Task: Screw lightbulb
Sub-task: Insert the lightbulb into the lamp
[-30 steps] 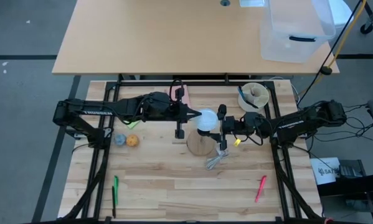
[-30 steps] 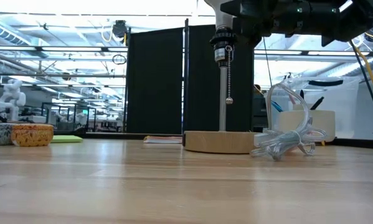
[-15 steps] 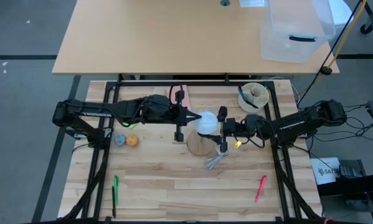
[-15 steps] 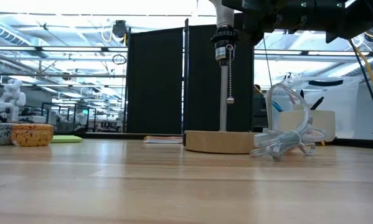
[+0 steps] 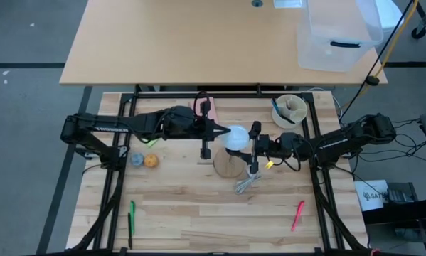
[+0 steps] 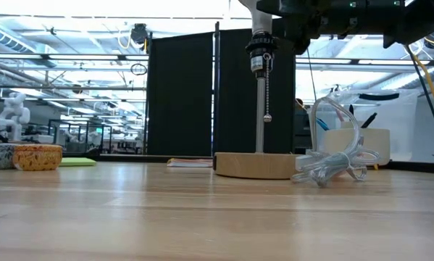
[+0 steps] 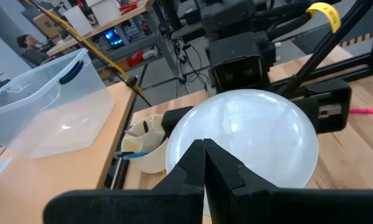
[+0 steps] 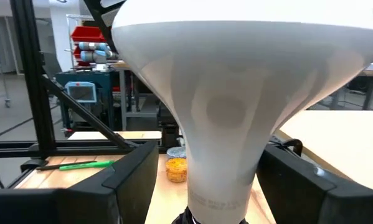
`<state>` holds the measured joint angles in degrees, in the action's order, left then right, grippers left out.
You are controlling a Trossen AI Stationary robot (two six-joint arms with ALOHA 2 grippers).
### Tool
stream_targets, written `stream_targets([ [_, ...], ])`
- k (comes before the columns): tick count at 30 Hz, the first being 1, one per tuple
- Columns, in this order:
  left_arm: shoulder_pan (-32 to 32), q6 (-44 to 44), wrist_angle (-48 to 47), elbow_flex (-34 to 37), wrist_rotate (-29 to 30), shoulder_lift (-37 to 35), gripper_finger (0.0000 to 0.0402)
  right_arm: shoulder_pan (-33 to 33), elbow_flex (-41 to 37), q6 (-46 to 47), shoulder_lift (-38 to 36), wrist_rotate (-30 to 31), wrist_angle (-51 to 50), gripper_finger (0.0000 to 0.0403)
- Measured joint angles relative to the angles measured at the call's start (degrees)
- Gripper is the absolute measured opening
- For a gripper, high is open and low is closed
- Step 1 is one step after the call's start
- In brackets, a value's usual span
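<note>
The white lightbulb point(image 5: 235, 137) stands upright in the black socket point(image 6: 259, 56) on top of a lamp pole that rises from a round wooden disc point(image 6: 256, 164). My left gripper point(image 5: 223, 131) comes in from the table's left, shut, with its tips at the dome point(image 7: 248, 137). My right gripper point(image 5: 254, 147) comes in level from the right and is open. Its two fingers point(image 8: 133, 180) stand on either side of the bulb's neck point(image 8: 220, 155), with a gap showing on at least one side. My left gripper lays its shut fingertips point(image 7: 205, 163) against the dome's upper surface on the side toward the table's left point(image 5: 228, 133). It slants down at the dome from the left. The bulb stays upright on the socket.
A coil of clear tubing point(image 5: 247, 183) lies just near of the disc. A cup of tools point(image 5: 291, 108) stands at the back right and two small bowls point(image 5: 144, 161) at the left. A green pen point(image 5: 131, 213) and a red pen point(image 5: 297, 213) lie toward the near edge.
My right gripper has stayed in place at the bulb's neck and its jaws keep the same width. The bulb and my left gripper have kept still.
</note>
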<state>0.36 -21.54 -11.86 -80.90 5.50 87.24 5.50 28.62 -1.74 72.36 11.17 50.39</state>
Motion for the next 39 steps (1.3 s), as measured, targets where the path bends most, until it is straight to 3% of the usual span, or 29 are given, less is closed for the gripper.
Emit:
stream_targets([
  [19, 0.0, -1.1, 0.8, 0.0, -0.1, 0.0, 0.0, 4.4, 0.0, -1.4, 0.0, 10.3, 0.8, 0.0253],
  [34, 0.1, -1.1, 1.0, 0.0, -0.4, 0.0, 0.0, 5.5, 0.0, -3.0, 0.0, 10.3, 0.7, 0.0222],
  [39, 0.1, -1.6, 1.0, 0.0, 1.9, 0.0, 0.0, 5.6, 0.0, -3.4, 0.0, 10.4, 0.8, 0.0222],
])
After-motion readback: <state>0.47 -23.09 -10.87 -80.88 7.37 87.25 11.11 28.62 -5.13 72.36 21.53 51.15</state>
